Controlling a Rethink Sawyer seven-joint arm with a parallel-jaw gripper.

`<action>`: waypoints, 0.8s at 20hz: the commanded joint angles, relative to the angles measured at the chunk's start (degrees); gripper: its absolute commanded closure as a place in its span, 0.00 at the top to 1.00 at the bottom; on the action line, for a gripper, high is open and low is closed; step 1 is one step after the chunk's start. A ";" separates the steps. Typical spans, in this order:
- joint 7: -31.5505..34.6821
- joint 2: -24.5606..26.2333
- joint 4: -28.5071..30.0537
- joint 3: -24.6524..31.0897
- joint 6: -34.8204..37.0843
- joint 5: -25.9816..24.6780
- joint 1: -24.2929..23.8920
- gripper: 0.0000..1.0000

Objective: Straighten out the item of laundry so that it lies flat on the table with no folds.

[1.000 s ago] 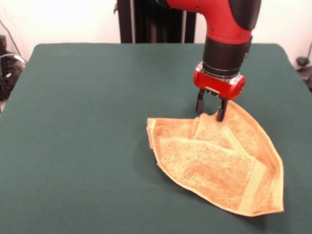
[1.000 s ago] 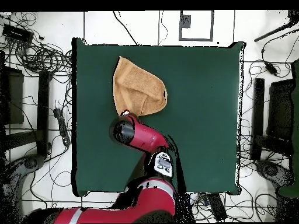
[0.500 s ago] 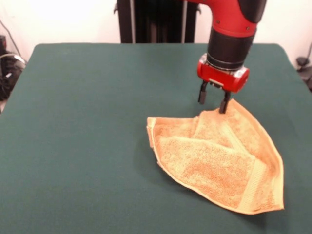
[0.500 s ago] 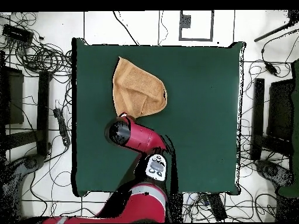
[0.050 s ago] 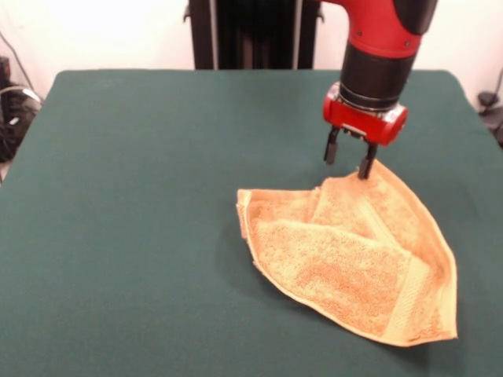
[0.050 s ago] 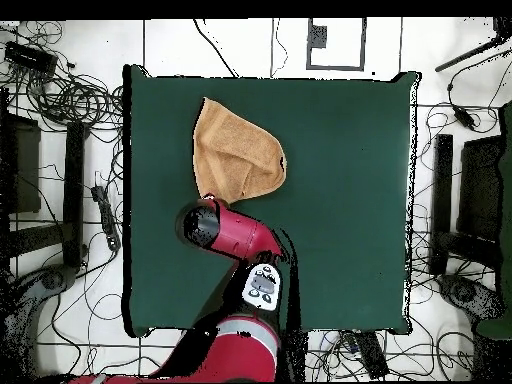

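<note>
An orange-tan towel point(image 5: 350, 255) lies folded over itself on the dark green table point(image 5: 141, 196), a flap doubled across its middle. The overhead view shows the towel point(image 6: 235, 150) near the table's left side. My gripper point(image 5: 349, 162) hangs open just above the towel's far corner, its two black fingers apart with nothing between them. One fingertip is close over the towel's edge; whether it touches I cannot tell. From overhead the arm's red wrist point(image 6: 205, 225) covers the gripper.
Cables and equipment point(image 6: 60, 100) lie on the floor around the table. A black stand point(image 5: 251, 31) rises behind the table's far edge. The table's right edge point(image 5: 471, 110) is some way from the gripper.
My gripper has risen and shifted slightly right and toward the towel's far corner, staying open. The towel has not moved.
</note>
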 commanded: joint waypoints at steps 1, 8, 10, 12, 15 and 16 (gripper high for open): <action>6.25 3.16 -3.66 2.64 7.78 -1.50 0.50 1.00; 5.59 2.87 -4.39 2.49 9.35 -2.11 -0.11 1.00; 5.44 2.74 -4.28 2.66 9.48 -2.27 -0.28 1.00; 4.95 2.70 -4.40 2.85 9.58 -2.60 -0.65 1.00; 5.45 2.57 -4.32 2.72 9.79 -2.71 -0.52 1.00; 5.28 2.63 -4.59 2.64 9.94 -2.93 -0.63 1.00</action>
